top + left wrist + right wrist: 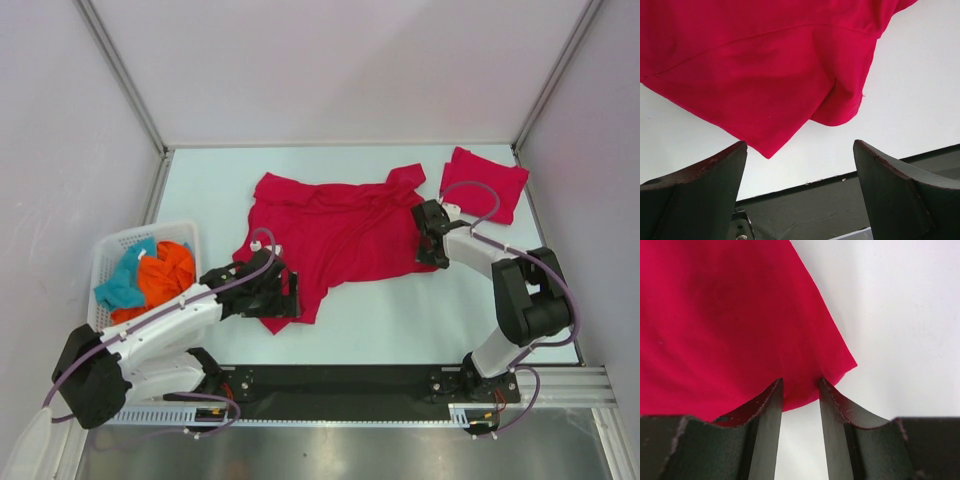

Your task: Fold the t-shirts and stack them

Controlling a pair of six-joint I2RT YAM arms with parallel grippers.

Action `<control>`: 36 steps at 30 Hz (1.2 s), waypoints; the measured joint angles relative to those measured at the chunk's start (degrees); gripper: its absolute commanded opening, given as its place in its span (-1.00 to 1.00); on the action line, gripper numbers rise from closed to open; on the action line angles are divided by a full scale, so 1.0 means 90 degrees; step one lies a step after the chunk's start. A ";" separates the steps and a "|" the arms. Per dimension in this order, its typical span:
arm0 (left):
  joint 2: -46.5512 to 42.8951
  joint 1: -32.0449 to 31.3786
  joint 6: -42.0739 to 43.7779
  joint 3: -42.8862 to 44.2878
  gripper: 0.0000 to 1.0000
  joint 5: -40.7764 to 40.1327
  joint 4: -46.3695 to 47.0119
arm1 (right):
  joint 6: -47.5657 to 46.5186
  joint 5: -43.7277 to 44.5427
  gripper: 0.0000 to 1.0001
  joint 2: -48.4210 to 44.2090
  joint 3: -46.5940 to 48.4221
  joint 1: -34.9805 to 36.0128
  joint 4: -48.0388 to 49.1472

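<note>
The rumpled crimson-red cloth t-shirt (335, 235) lies spread mid-way across the pale table (400, 310). It is soft, light and limp, best pinched at corners and hem. A second crimson t-shirt, folded (485, 183), sits far right. My left gripper (285, 295) gapes wide by the spread shirt's near corner. My right gripper (801, 382) stands narrow at its right hem, apparently pinching nothing.

The pale, smooth, flat tabletop (400, 320) carries a spread crimson-red cloth t-shirt (330, 235) near its middle. It lies rumpled, with creases across the body and one sleeve bunched at its far right. A folded crimson-red cloth t-shirt (485, 183) lies as a compact rectangle in the far right corner, just beside the spread one but apart from it. A white plastic lattice basket (112, 250) sits at the left edge. A black flat rail (340, 380) runs along the near edge. The rest of the surface shows bare.
</note>
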 measured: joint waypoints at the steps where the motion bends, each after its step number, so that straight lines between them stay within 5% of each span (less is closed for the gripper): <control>1: 0.0007 0.0000 0.0000 0.0000 0.83 -0.0005 0.0002 | 0.0002 0.0000 -0.20 0.0010 0.0000 0.0000 0.0012; 27: 0.0906 -0.0187 0.0002 -0.0537 0.71 0.0180 0.0940 | -0.0019 0.0138 -0.21 -0.0151 -0.0034 0.0000 -0.0073; 36: 0.0942 -0.0260 0.0010 -0.0605 0.34 0.0119 0.1083 | -0.0019 0.0231 -0.31 -0.0352 -0.0097 0.0000 -0.0151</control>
